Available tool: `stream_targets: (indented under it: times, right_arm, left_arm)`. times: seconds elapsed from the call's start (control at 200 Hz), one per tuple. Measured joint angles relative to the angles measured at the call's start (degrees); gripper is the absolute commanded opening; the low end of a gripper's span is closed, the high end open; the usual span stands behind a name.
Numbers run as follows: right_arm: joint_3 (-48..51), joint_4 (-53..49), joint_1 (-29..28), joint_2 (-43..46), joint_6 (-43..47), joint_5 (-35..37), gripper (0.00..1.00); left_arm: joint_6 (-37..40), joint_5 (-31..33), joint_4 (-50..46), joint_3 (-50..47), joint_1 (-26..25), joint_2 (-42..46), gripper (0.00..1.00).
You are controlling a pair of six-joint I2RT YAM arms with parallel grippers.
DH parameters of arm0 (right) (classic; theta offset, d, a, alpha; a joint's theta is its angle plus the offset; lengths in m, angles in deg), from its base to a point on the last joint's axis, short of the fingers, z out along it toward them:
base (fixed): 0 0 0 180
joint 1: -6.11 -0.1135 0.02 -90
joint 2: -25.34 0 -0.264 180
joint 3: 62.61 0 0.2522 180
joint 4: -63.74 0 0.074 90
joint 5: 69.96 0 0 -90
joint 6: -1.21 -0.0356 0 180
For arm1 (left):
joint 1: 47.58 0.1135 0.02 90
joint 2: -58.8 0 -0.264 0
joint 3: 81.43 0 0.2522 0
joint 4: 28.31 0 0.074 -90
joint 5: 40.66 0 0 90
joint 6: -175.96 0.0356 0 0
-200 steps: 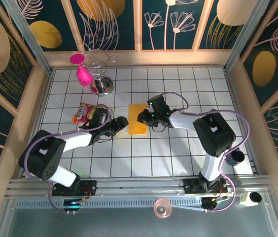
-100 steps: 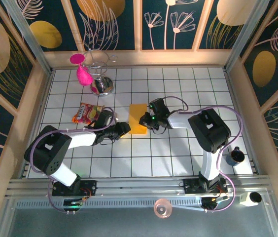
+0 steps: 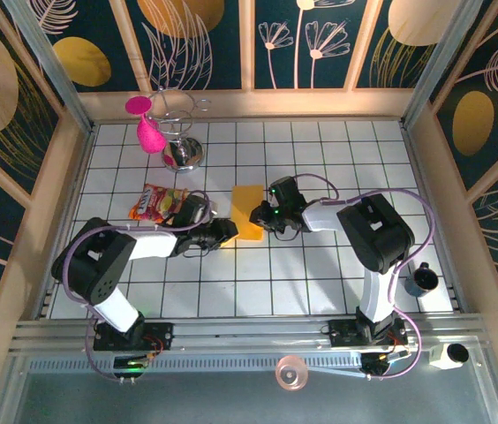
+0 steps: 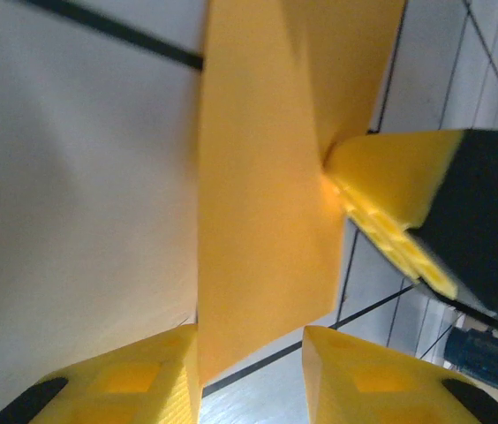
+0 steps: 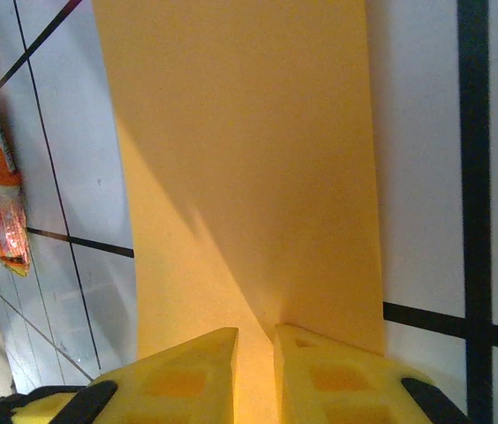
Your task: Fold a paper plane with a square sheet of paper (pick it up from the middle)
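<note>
The square sheet of paper (image 3: 247, 212) is plain orange-yellow and lies mid-table as a tall rectangle about one tile wide. A paper plane is out of view. My right gripper (image 3: 264, 215) reaches in from the right and is part open on the sheet's right side (image 5: 231, 177). The paper rises in a small ridge between the right gripper's (image 5: 256, 340) narrow jaws. My left gripper (image 3: 225, 231) sits at the sheet's near-left corner. In the left wrist view the paper's corner (image 4: 267, 194) pokes between the left gripper's (image 4: 249, 340) spread jaws, against one finger (image 4: 143, 380). The right gripper's yellow finger (image 4: 381, 199) touches the right side.
A crinkly red-and-yellow snack packet (image 3: 154, 203) lies just behind the left arm. A pink object (image 3: 148, 134) and a metal wire stand (image 3: 181, 141) are at the back left. A dark cup (image 3: 423, 279) stands at the right edge. Wooden walls ring the tiled table (image 3: 320, 283).
My left gripper has slid right to the sheet's near-left corner and its jaws have narrowed. The right gripper moved down slightly, then stayed part open on the paper's right side.
</note>
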Motion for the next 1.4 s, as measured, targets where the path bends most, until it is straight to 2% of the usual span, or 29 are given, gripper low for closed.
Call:
stream_targets:
  times: [0.2,0.486,1.046,1.402]
  right_arm:
    - [0.55,0.90,0.15,0.11,0.00,-0.39,0.19]
    - [1.22,2.01,0.20,0.26,0.00,-0.39,0.19]
    - [1.55,2.49,0.20,0.46,0.22,-0.39,0.19]
    - [1.40,-0.37,0.20,2.95,6.01,1.81,0.32]
  left_arm:
    - [0.07,-0.09,1.73,5.09,0.37,-4.22,0.31]
    - [0.90,-0.07,1.18,6.93,2.36,-7.52,0.30]
    - [3.28,1.88,-1.68,11.02,3.23,-8.72,0.17]
    - [2.54,1.75,-1.18,10.75,3.23,-8.72,0.02]
